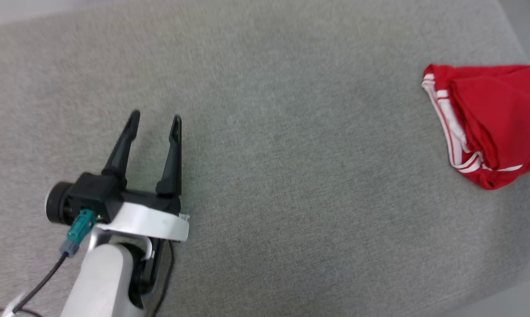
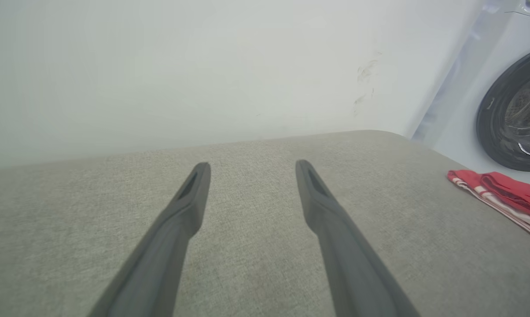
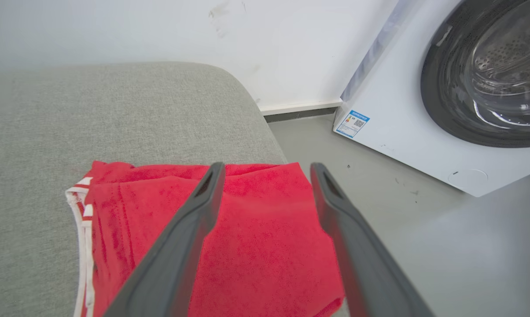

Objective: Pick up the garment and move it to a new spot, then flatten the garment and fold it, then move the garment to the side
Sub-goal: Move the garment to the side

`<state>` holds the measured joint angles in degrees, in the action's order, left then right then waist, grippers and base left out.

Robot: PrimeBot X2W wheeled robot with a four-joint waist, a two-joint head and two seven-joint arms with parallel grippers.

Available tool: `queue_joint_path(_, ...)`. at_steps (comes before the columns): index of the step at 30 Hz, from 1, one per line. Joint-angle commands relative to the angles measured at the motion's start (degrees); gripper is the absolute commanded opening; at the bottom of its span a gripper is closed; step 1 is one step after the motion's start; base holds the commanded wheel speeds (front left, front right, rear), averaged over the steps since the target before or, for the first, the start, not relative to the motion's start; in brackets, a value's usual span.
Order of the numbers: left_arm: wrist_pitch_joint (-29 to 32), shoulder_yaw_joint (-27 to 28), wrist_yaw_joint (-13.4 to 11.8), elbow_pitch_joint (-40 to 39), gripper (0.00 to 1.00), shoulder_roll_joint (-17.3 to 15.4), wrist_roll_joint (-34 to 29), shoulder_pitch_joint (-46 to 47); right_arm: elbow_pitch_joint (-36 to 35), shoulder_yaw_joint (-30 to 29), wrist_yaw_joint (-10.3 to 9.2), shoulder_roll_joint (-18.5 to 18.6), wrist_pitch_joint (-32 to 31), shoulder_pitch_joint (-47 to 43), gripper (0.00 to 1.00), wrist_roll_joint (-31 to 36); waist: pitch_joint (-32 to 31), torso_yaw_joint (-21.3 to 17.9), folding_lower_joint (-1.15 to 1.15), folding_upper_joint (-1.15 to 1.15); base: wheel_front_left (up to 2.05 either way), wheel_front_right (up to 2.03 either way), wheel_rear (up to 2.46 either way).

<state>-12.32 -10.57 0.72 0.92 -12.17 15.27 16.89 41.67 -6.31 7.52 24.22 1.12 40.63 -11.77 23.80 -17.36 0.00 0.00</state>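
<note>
The garment [image 1: 494,127] is a red shirt with red-and-white striped trim, folded into a compact bundle at the right edge of the grey cushioned surface [image 1: 269,154]. Its trim faces left. My left gripper [image 1: 155,119] hovers open over bare fabric at the lower left, far from the garment, nothing between its fingers. In the left wrist view the garment [image 2: 507,193] lies at the far right, beyond my left gripper [image 2: 252,166]. My right gripper [image 3: 267,169] stands open just above the garment [image 3: 256,246], fingers spread over the red cloth and gripping nothing.
A white washing machine [image 3: 445,97] with a dark round door stands on the grey floor [image 3: 423,237] just past the surface's right edge. A white wall [image 2: 203,66] runs behind the surface.
</note>
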Motion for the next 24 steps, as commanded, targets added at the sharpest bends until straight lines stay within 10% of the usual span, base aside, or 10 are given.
queue_joint_path(1, -0.22, 0.19, -0.3, 0.13, 1.0, 0.14, 0.2, -0.97, -0.85, 0.46, -0.06, -0.35, 0.45, -1.38, 1.0, -0.16, -4.84, 0.57, 0.0, 0.0, 0.0, 0.0, 0.0)
queue_joint_path(24, -2.64, 5.08, -3.99, 6.26, 1.0, 1.36, 3.41, -13.76, -26.11, 7.15, -0.06, -12.94, 3.62, -29.92, 1.0, 1.23, -21.4, 14.7, 0.0, 0.0, 0.0, 0.0, 0.0)
